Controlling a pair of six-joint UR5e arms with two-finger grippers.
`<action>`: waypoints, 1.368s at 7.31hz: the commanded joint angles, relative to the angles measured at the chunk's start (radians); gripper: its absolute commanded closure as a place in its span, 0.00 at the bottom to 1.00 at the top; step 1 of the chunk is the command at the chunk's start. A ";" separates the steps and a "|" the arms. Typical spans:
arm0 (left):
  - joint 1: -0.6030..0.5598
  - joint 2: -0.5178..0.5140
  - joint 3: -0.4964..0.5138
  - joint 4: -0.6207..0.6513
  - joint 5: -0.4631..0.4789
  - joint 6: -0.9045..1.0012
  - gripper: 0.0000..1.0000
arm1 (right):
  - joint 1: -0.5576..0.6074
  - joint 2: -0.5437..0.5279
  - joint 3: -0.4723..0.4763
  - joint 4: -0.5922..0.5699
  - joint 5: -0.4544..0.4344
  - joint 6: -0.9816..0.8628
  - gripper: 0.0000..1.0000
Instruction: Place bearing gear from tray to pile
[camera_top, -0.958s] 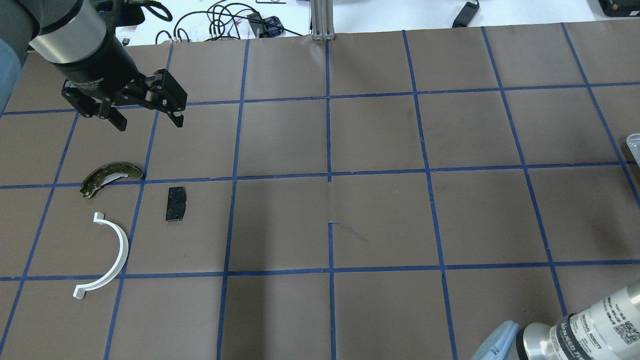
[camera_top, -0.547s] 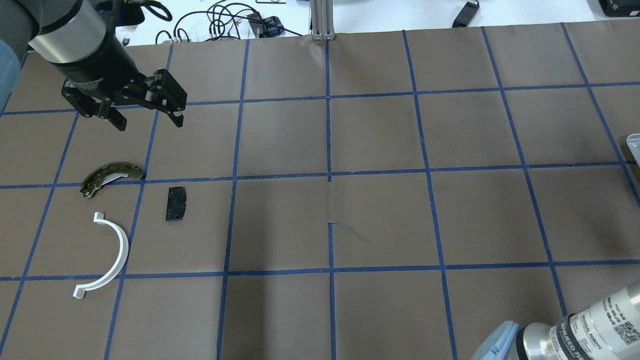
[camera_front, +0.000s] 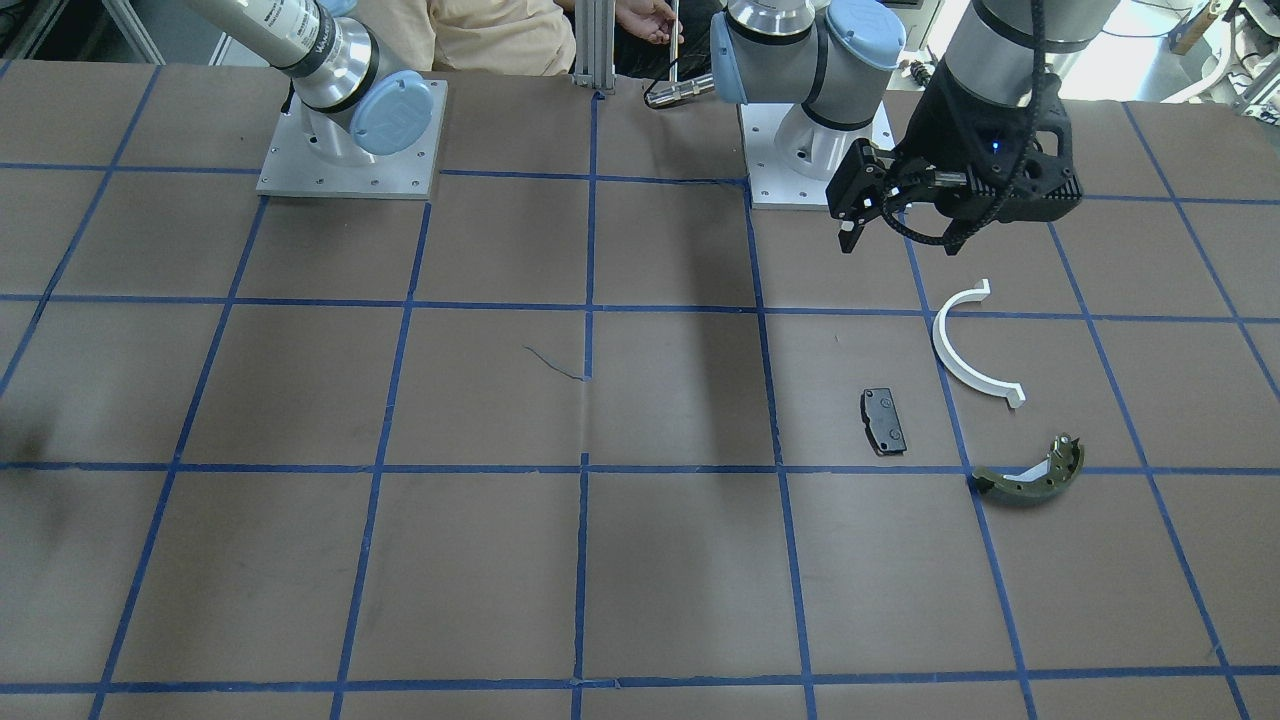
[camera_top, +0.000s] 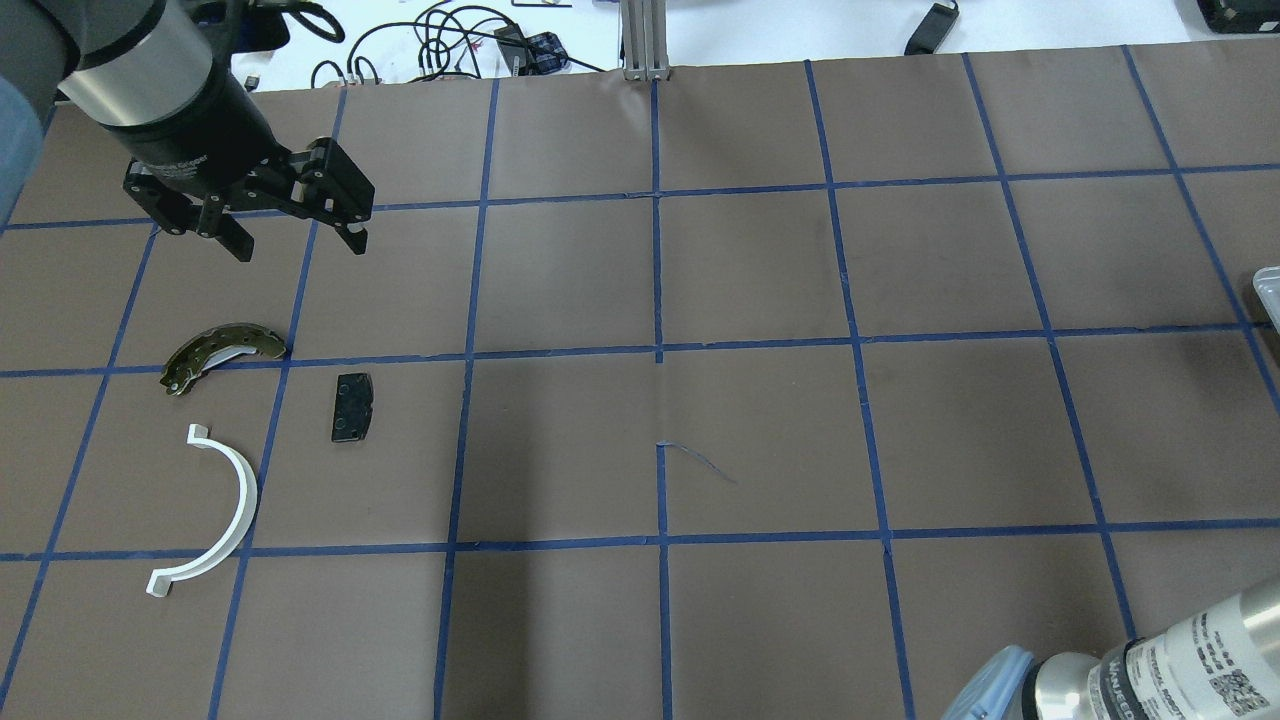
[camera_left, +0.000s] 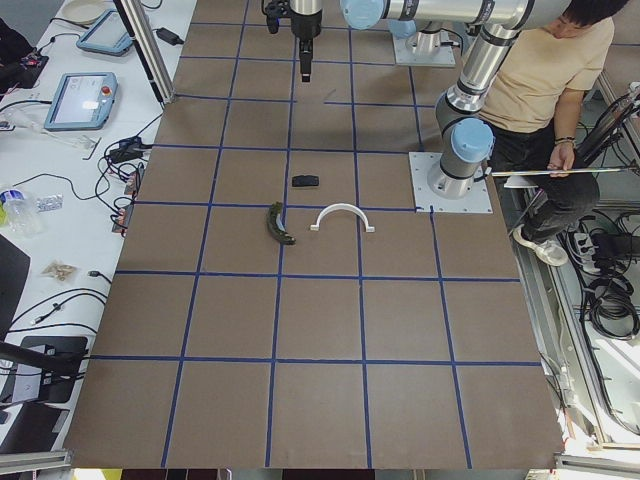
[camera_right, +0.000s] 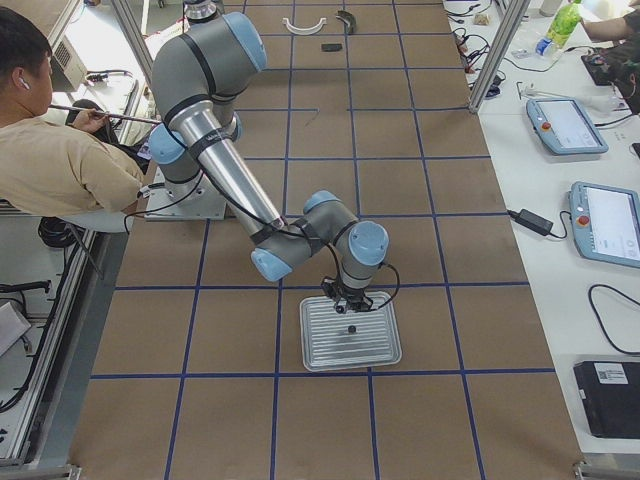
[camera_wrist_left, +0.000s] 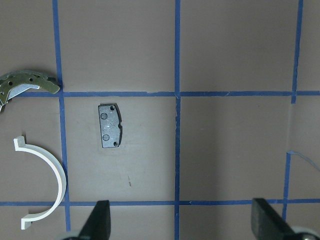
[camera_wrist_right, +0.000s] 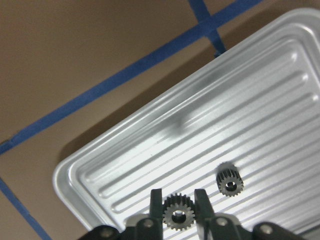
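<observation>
The right gripper pinches a small dark toothed gear over the ribbed silver tray at the bench's right end, likely for lifting. The left gripper hangs splayed, empty.

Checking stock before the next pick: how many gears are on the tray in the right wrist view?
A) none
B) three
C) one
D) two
C: the nearer gear sits between the fingers of the right gripper, and the other gear lies on the tray.

Two gears; one shiny tray; one black pad; one white half-ring; one green curved shoe.
</observation>
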 joint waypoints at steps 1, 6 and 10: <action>0.000 0.000 0.000 0.000 0.000 0.000 0.00 | 0.111 -0.073 0.003 0.123 0.005 0.215 1.00; 0.003 0.000 0.000 0.000 0.000 0.000 0.00 | 0.450 -0.236 0.009 0.368 0.126 0.901 1.00; 0.002 0.001 0.000 0.000 -0.002 0.005 0.00 | 0.810 -0.255 0.020 0.346 0.179 1.531 1.00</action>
